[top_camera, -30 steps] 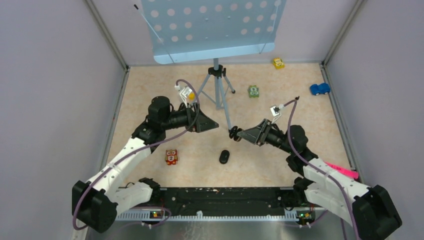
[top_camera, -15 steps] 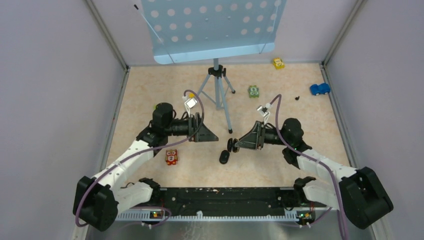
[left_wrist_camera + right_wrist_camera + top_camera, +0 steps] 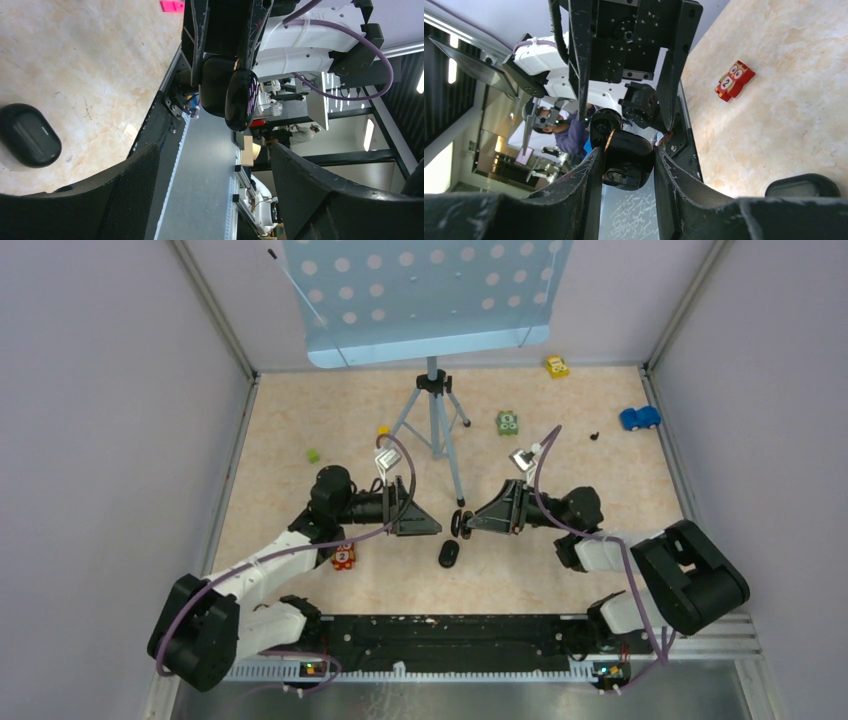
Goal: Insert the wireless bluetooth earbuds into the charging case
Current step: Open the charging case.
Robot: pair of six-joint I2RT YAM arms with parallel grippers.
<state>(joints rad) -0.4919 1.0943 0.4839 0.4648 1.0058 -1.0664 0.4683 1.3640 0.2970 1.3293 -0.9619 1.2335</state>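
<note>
Two robot arms meet nose to nose at the centre of the overhead view, above a marbled beige tabletop (image 3: 300, 410). The right gripper (image 3: 626, 167) is clamped on the open, glossy black charging case, pinched between its two fingers, with an orange ring showing near the piece's upper end in the right wrist view. Facing it from the left, the left gripper (image 3: 214, 160) stands with its jaws wide apart and nothing between them. A black oval pebble lies on the table just below the two gripper tips in the overhead view, touching neither. It also appears at the left edge of the left wrist view and in the lower right corner of the right wrist view. A red owl block (image 3: 343, 555) marked with a 2 sits at centre left of the overhead view. A tripod (image 3: 435, 425) bearing a blue perforated panel (image 3: 425, 290) stands at upper centre, with a green block (image 3: 508, 423), a yellow toy (image 3: 557, 366) and a blue toy car (image 3: 639, 418) toward the upper right. A black speck (image 3: 594, 436) near the car is too small to identify.
</note>
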